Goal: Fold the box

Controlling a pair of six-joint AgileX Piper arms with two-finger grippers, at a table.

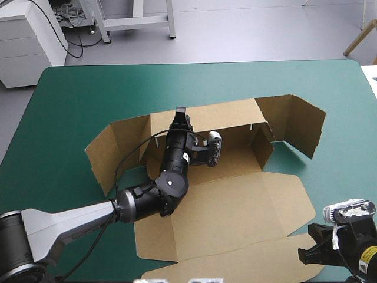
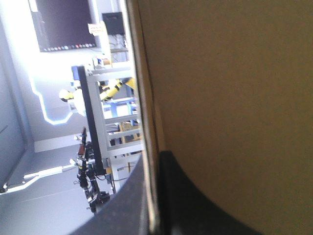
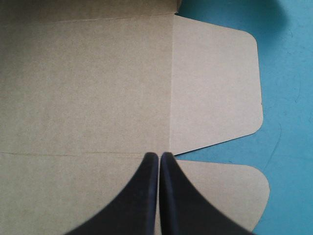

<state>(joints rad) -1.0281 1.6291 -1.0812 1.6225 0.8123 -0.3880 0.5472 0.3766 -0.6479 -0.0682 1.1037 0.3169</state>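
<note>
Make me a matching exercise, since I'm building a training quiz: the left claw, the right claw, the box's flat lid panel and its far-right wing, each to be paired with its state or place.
Column one:
1. left claw
2. right claw
3. lid panel
4. far-right wing

Column two:
A. lies flat on the teal-green cover
B. shut on the box's back wall
C. stands upright
D. shut, holding nothing, over flat board

Pairs: 1-B, 2-D, 3-A, 4-C.
</note>
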